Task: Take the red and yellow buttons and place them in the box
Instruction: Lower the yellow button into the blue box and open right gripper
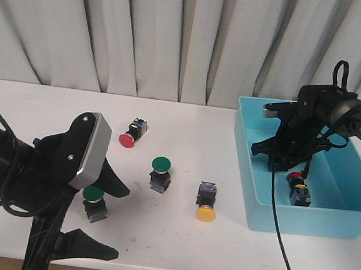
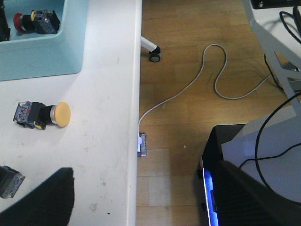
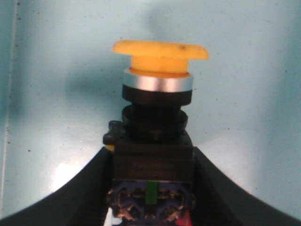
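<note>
The right pincer [image 1: 286,161] hangs inside the blue box [image 1: 257,202], clamped on the black body of a yellow button [image 3: 160,52], likely to drop it beside a red button [image 1: 295,177] already there. The left pincer [image 1: 96,220] gapes empty over the counter [image 1: 175,239], near a green button [image 1: 93,195].

yellow-capped button [image 3: 160,52], black body; turquoise box [image 1: 301,217]

Two green buttons [image 1: 161,165] [image 1: 93,195], white table [image 1: 175,239]
</note>
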### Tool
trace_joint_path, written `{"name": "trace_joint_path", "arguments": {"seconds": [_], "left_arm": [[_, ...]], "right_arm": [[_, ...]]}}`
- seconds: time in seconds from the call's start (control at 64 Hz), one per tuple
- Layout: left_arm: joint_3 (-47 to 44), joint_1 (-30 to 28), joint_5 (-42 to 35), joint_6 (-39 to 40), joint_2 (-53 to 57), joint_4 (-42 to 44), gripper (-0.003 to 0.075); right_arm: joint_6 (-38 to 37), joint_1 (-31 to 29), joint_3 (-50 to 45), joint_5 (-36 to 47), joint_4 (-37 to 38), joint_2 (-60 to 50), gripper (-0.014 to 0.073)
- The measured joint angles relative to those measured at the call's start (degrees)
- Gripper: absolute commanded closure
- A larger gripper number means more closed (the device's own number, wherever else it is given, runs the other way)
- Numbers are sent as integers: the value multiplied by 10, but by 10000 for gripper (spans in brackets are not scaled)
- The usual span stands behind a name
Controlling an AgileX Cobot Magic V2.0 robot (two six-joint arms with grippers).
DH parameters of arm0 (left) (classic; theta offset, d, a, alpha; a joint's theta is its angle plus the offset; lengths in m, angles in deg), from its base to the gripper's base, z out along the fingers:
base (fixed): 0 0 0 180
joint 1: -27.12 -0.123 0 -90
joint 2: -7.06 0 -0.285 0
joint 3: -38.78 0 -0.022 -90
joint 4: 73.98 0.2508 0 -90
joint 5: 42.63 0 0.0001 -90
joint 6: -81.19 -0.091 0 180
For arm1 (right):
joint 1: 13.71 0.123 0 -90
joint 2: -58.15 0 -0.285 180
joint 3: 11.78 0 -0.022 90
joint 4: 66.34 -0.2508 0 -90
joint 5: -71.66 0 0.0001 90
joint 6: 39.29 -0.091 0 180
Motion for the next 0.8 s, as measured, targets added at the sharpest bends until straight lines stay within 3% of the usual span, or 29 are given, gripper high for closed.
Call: {"name": "trace_joint_path", "arguments": {"seconds": [0.125, 0.438, 0.797], "left_arm": [[0, 0, 7, 0, 0, 0, 133], [0, 0, 9, 0, 0, 0, 133], [0, 0, 9, 0, 0, 0, 133]], "right_arm": [[0, 0, 1, 0, 2, 0, 333], [0, 0, 2, -1, 3, 0, 186], [0, 0, 2, -43, 7, -70, 188]]}}
